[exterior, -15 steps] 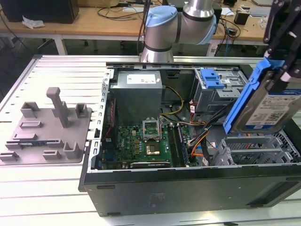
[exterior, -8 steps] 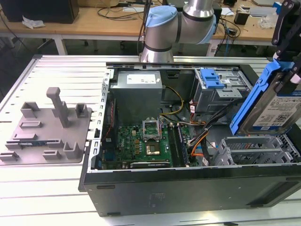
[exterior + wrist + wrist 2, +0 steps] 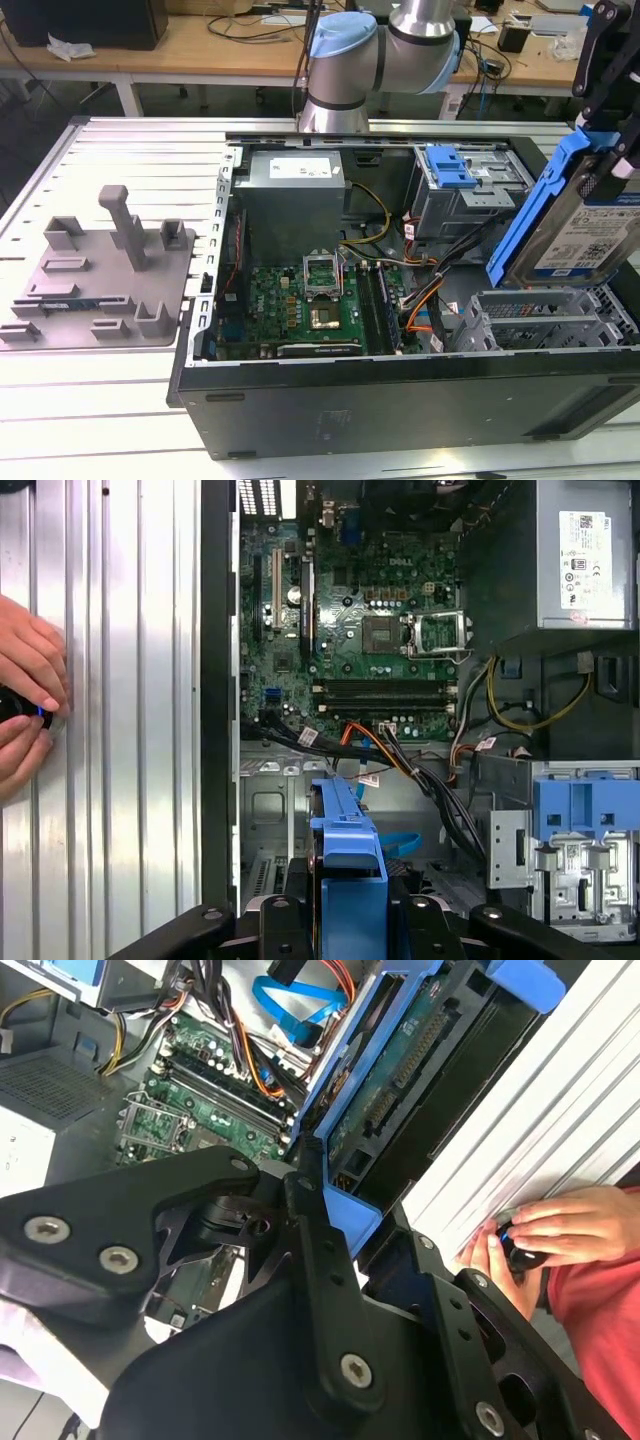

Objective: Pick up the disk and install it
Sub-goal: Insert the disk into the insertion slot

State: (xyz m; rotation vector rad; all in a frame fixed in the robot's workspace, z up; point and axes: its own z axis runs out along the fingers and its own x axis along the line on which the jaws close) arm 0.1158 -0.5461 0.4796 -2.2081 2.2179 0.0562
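My gripper (image 3: 606, 140) clamps the disk (image 3: 588, 225) at the exterior view's right (over the computer case (image 3: 400, 405)), long axis rising steeply up-right.

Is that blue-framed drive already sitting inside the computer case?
No, the disk hangs tilted in the tool, held up above the open computer case.

We're in a robotics lab, by the look of it. A robot arm (image 3: 385, 40) rises at the back of a slotted metal table (image 3: 90, 420), and its gripper (image 3: 605, 150) clamps the disk (image 3: 590, 235) above an open computer case (image 3: 400, 400). A grey fixture plate (image 3: 100, 270) sits on the exterior view's left. Behind stand wooden workbenches (image 3: 200, 50) strewn with cables (image 3: 250, 25). In the first wrist view, a person's hand (image 3: 25, 705) holds a small black device at the table.
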